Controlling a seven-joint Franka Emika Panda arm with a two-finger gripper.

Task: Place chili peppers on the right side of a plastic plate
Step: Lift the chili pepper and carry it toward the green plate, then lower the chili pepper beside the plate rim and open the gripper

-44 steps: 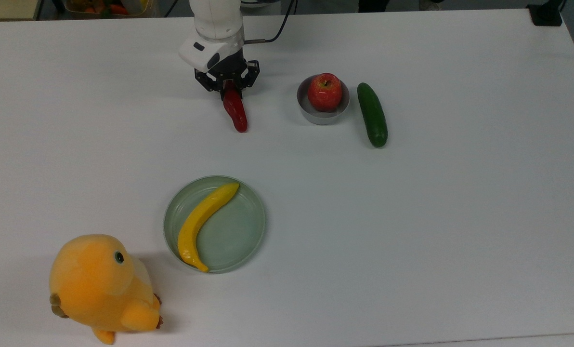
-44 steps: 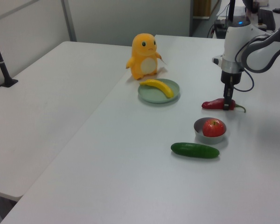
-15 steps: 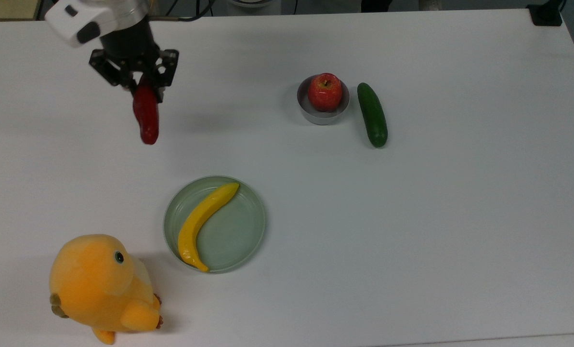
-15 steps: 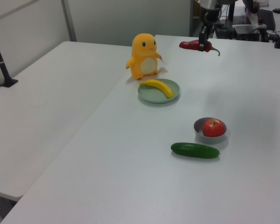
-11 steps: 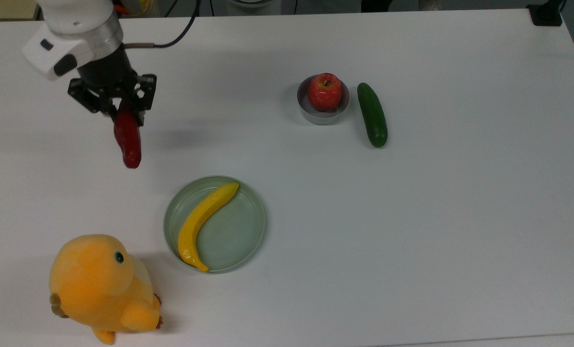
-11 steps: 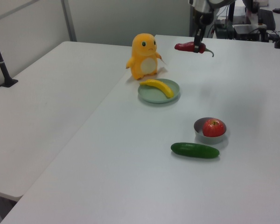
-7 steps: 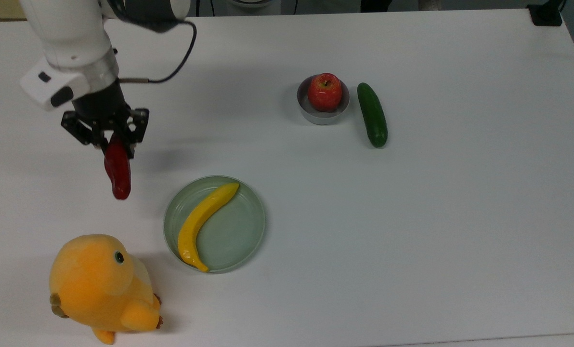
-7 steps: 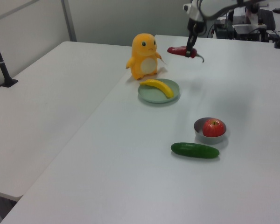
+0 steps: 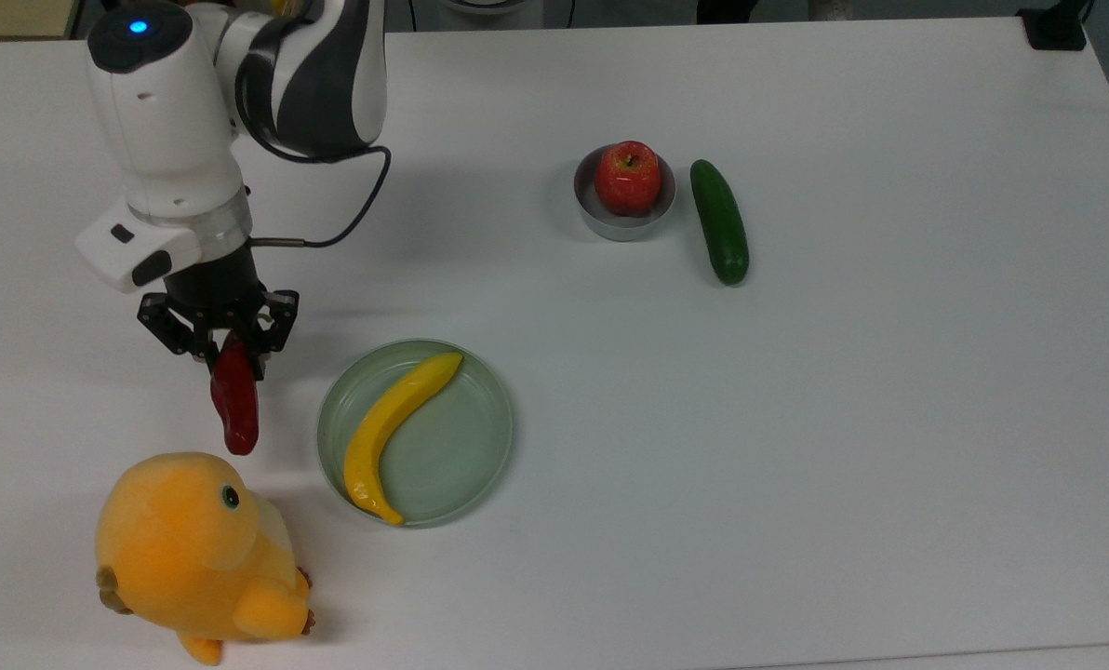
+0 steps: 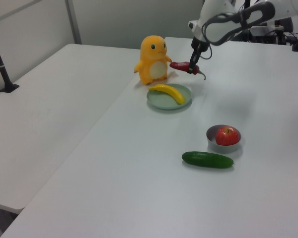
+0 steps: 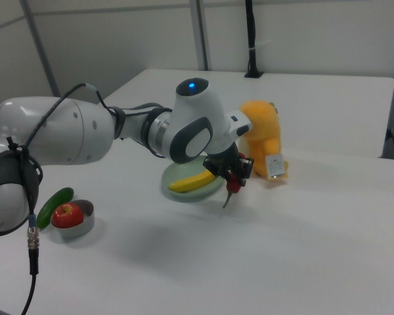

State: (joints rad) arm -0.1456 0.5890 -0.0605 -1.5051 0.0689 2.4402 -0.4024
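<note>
You had swung the gripper [image 9: 223, 346], fingers clamped on the chili [image 9: 235, 402], down beside the plate [image 9: 466, 456], at the top view's left, so only lowering and release remained.

A robotics lab is showing here: white tables [image 10: 64, 109] are sitting pushed together by partition walls [image 11: 302, 33], with equipment crowding the left view's far right.

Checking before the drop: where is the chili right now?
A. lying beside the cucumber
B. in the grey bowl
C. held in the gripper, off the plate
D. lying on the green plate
C: the gripper is shut on the chili, which hangs beside the plastic plate, at the top view's left of it.
</note>
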